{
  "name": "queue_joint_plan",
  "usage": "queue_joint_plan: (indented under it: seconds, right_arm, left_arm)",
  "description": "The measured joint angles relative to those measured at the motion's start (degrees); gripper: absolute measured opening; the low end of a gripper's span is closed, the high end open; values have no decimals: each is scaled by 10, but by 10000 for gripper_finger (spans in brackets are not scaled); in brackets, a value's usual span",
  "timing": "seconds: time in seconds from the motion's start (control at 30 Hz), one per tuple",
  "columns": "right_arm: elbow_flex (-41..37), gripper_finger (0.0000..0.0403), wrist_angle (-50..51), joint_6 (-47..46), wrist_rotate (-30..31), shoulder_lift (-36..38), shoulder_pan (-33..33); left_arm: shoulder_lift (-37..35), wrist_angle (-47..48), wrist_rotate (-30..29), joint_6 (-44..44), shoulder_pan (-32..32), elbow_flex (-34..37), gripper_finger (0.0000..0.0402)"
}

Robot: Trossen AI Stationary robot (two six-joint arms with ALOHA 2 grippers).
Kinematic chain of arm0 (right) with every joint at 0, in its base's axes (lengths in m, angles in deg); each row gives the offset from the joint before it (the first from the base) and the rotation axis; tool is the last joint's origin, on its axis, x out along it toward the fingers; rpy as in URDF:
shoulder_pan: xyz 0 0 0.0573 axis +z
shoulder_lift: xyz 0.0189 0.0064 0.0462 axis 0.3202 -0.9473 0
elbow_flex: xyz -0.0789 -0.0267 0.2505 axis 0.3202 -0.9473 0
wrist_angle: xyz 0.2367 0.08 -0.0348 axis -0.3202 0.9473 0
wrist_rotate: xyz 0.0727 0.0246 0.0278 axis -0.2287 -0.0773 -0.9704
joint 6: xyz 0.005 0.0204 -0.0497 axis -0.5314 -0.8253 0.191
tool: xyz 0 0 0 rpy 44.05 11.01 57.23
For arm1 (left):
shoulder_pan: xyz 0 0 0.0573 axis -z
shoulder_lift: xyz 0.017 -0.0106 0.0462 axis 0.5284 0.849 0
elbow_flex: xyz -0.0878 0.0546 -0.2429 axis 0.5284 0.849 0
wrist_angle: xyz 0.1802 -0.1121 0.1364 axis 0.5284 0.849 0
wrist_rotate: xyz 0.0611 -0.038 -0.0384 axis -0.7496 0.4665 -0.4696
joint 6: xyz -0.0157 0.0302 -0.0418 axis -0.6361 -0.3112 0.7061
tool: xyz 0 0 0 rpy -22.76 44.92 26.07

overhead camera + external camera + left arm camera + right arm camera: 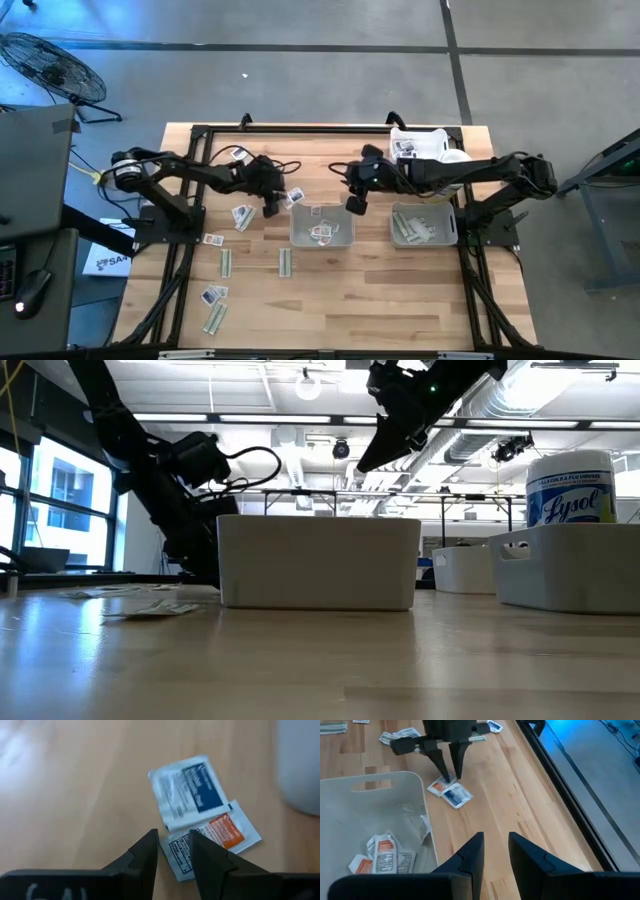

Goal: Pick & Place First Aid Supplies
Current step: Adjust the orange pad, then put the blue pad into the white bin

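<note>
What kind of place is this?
Probably a robotics lab or workshop: a bare concrete floor, exposed ceiling ducts, and a wooden table framed by two robot arms sorting small packets.

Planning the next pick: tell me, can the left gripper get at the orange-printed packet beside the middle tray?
Probably yes. The left gripper hangs right over the orange-printed packet, fingers slightly apart. Only a blue-printed packet overlaps its far edge; the middle tray stands clear beside it.

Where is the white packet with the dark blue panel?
On the wooden table, just behind the middle grey tray: the blue-panelled white packet lies under the left tool, overlapping an orange-labelled packet.
</note>
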Motion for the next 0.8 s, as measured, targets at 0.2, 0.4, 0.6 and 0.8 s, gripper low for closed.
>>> queue_joint_plan:
  seconds: [0.2,0.4,0.6,0.8]
  right_arm:
    - [0,83,0,-12,-2,0,-6]
    - [0,83,1,-12,-21,0,-7]
    - [0,83,-4,-10,-19,0,-9]
    - [0,83,-7,-9,-18,0,-10]
  left_arm:
    - [-32,52,-81,25,-6,2,108]
    - [-82,99,-99,33,-9,6,108]
    - [-82,-4,-30,40,-8,4,108]
    - [-29,-82,-34,79,-13,3,107]
